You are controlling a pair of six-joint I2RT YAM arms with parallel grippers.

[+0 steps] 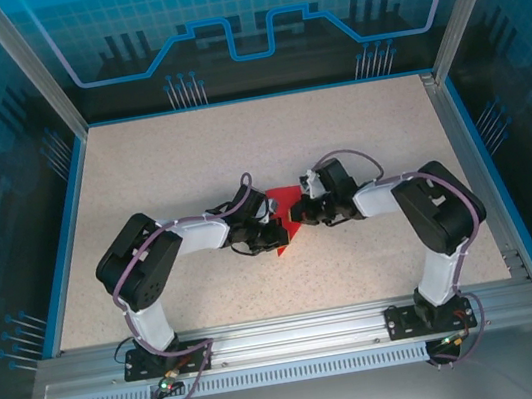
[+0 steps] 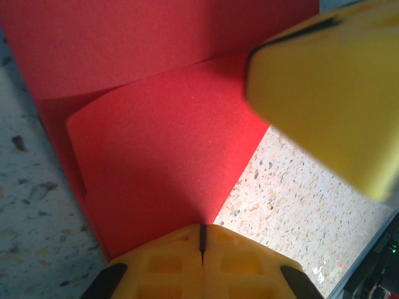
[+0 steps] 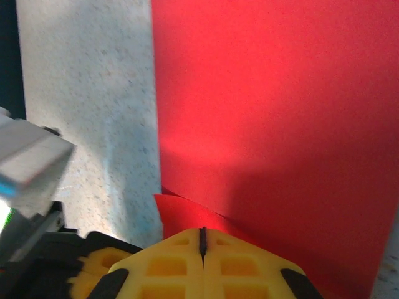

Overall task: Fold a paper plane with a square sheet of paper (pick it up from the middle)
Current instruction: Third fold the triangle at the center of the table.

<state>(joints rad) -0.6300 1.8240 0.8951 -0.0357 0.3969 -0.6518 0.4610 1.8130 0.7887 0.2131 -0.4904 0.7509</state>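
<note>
Both of my grippers meet at the middle of the table (image 1: pixel 141 179), over the red paper sheet (image 1: pixel 283 200), and both have their yellow fingers pressed together. The left gripper (image 2: pixel 202 235) rests its closed tip at the near corner of a folded flap (image 2: pixel 168 156). I cannot tell whether a layer is nipped in the seam or the tip only bears down on it. The right gripper (image 3: pixel 202 240) sits likewise at the sheet's edge, with a small red corner peeping out beside its tip.

I judge this an early fold: one flap is laid over but bowed rather than flat, and the sheet already narrows to a point at its near end. The next move calls for flattening that flap and running along its crease while the other gripper anchors the sheet against sliding.

The sheet's straight edge runs up the right wrist view, with bare table to its left. The flap's folded edge slants from my left tip towards the right gripper's finger (image 2: pixel 330 87), which hangs close over it. Bare table lies wide on every side, and the blue rim (image 1: pixel 64 236) is well apart. The only tight spot is between my two wrists, so any sweep should go outward.
</note>
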